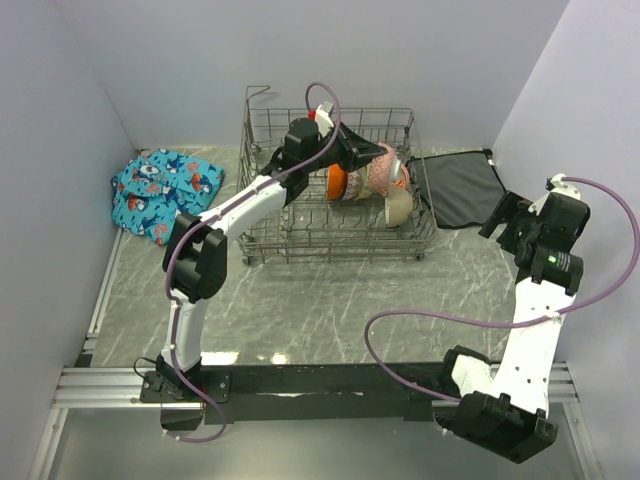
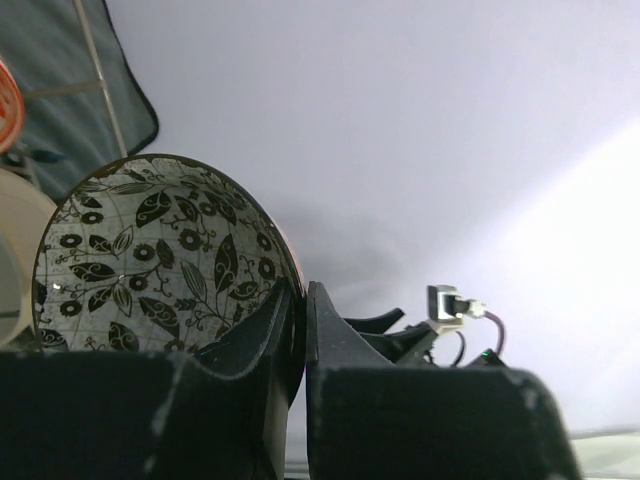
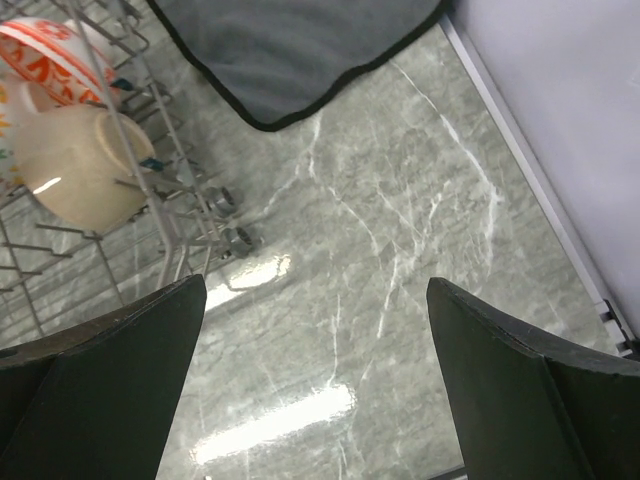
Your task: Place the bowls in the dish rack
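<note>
We are pinching the stiff, probably slick, breakable black-and-white bowl by its rim with our left fingers, right fingers gaping empty.

The dish rack is thin grey metal wire; the cream bowl and the black-and-white leaf-patterned bowl are glossy glazed ceramic; the grey marbled tabletop is polished, mirroring lights; the dark grey mat is matt cloth.

Left pincer tight, right pincer wide.
</note>
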